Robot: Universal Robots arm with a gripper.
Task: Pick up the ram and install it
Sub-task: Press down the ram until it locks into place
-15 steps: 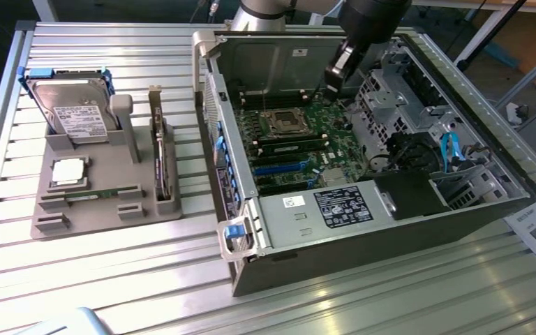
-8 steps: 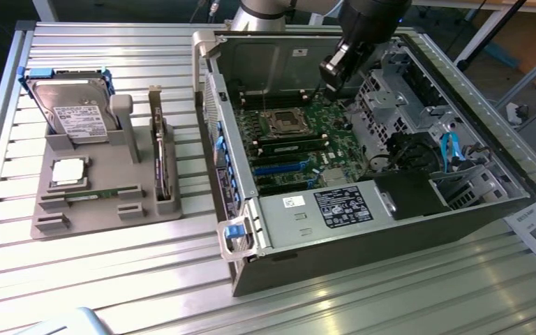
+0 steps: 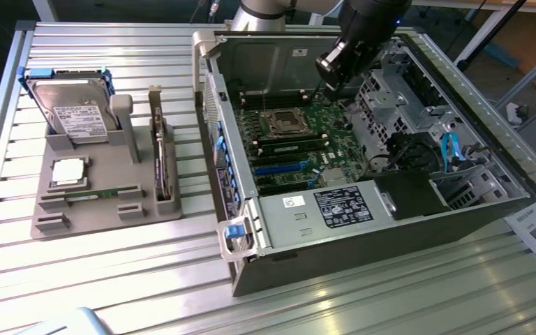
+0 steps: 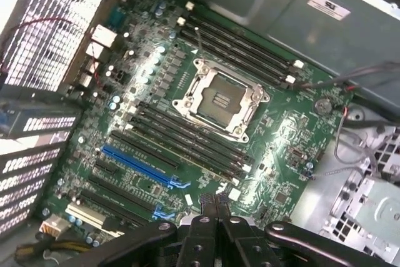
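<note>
The ram [image 3: 95, 194], a thin green stick, lies in a slot near the front of the grey fixture [image 3: 137, 209], on the exterior view's left. My gripper [image 3: 329, 85] hangs inside the open computer case [image 3: 343, 230], far from the ram and above the motherboard [image 3: 329, 139] near the processor socket [image 3: 282, 122]. In the wrist view the fingertips [image 4: 208, 204] are pressed together with nothing between them, so the gripper [image 4: 215, 203] is shut and empty. Below it run the long dark memory slots [image 4: 187, 139] on either side of the socket [image 4: 220, 99].
The fixture also holds a hard drive [image 3: 72, 115], a square silvery processor chip [image 3: 68, 171] and a tall dark expansion card [image 3: 159, 164]. Case walls, a drive cage [image 3: 389, 105], blue cables [image 3: 449, 150] and the power supply [image 3: 343, 206] surround the motherboard.
</note>
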